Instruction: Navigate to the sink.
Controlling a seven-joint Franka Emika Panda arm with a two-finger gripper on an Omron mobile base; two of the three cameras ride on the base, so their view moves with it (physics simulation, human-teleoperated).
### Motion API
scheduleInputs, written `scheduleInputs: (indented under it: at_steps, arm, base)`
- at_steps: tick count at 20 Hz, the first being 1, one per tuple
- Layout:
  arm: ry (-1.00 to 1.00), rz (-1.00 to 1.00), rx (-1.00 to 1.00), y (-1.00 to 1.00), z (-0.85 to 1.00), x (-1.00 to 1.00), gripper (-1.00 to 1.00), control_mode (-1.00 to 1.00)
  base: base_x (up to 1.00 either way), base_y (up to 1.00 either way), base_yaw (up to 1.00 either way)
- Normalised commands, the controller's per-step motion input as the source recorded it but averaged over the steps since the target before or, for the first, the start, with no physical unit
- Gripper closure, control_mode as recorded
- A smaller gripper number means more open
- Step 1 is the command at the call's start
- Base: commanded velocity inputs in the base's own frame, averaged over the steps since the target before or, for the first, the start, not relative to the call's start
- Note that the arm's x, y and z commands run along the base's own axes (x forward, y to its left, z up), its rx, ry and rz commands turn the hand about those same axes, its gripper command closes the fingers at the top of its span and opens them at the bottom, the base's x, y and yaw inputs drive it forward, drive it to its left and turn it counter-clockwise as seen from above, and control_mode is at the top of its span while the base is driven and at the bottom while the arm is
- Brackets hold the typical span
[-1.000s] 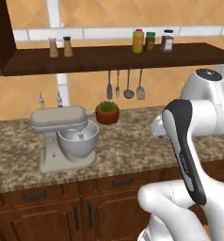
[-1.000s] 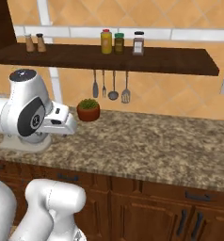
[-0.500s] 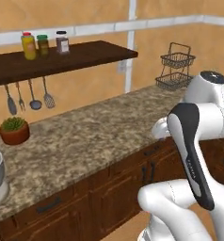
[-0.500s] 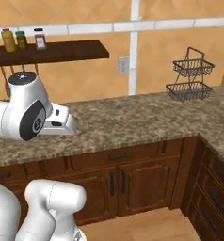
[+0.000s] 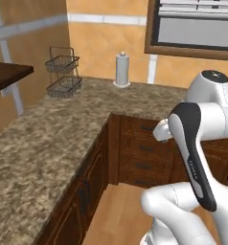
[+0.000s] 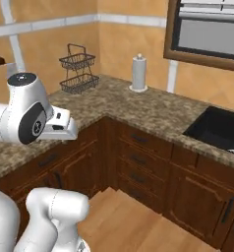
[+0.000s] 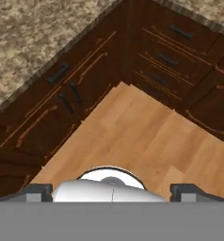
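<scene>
Facing counter corner, judged midway | black rectangular sink basin (image 6: 218, 129) at 3 o'clock in right base view, not yet squared up | dark two-finger gripper (image 7: 112, 190) tips wide apart over wooden floor (image 7: 147, 146)

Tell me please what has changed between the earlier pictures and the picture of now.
The base has turned to the right along the counter, so the whole scene shifted: the stand mixer, potted plant and hanging utensils have left the views, and the wire basket, the paper towel roll and the black sink have come in. Nothing was gripped or released. The arm keeps the same folded pose.
</scene>
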Motion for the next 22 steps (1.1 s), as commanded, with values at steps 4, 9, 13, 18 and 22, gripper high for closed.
scheduleInputs:
  at_steps: [4, 9, 13, 18, 22]
  arm:
    - [0.0, 0.0, 0.0, 0.0, 0.0, 0.0, -1.0, 1.0]
    - [0.0, 0.0, 0.0, 0.0, 0.0, 0.0, -1.0, 1.0]
    - [0.0, 0.0, 0.0, 0.0, 0.0, 0.0, -1.0, 1.0]
    - [0.0, 0.0, 0.0, 0.0, 0.0, 0.0, -1.0, 1.0]
    - [0.0, 0.0, 0.0, 0.0, 0.0, 0.0, -1.0, 1.0]
  base:
    - [0.0, -0.49, -0.87]
    - [0.04, -0.97, -0.67]
    - [0.26, -1.0, -0.53]
    - [0.88, -0.53, -0.37]
    - [1.0, 0.0, -0.02]
